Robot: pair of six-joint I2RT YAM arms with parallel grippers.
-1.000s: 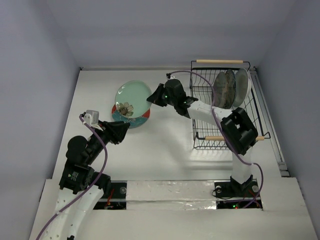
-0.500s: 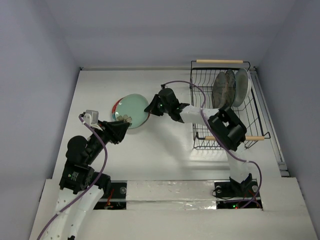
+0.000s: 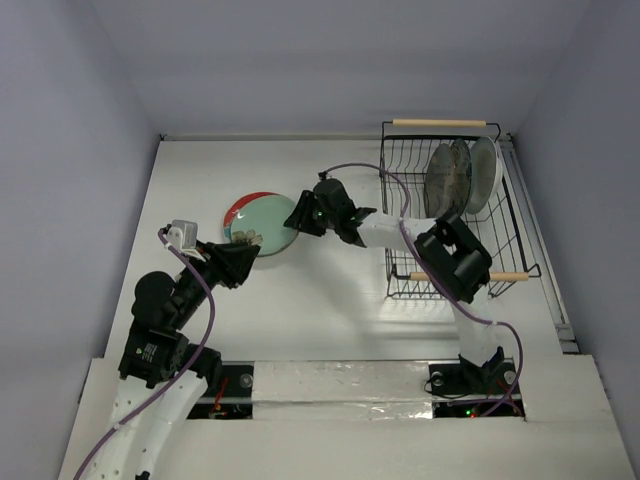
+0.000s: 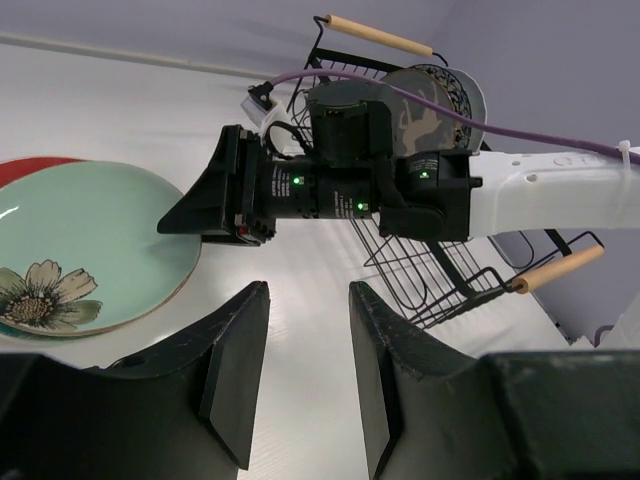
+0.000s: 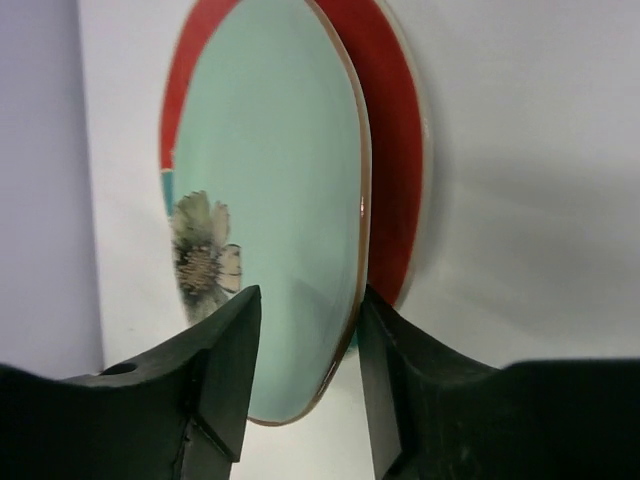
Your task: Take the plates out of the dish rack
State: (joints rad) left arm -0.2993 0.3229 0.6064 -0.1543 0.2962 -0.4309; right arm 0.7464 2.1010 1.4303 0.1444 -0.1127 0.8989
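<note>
Release of green plate point(image 3: 268, 220): laying it on red plate point(image 3: 240, 207) toward the table's point(image 3: 330, 300) left edge, holding right gripper point(image 3: 298, 216) unclenched, jaws apart around its rim. Holding left gripper point(image 4: 308, 295) open, empty. Next, probably: backing off, reaching into dish rack point(image 3: 404, 283) at far right corner.

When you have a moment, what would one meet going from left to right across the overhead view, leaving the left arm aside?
Stacked plates → right gripper → dish rack, with upright plates standing in it.
</note>
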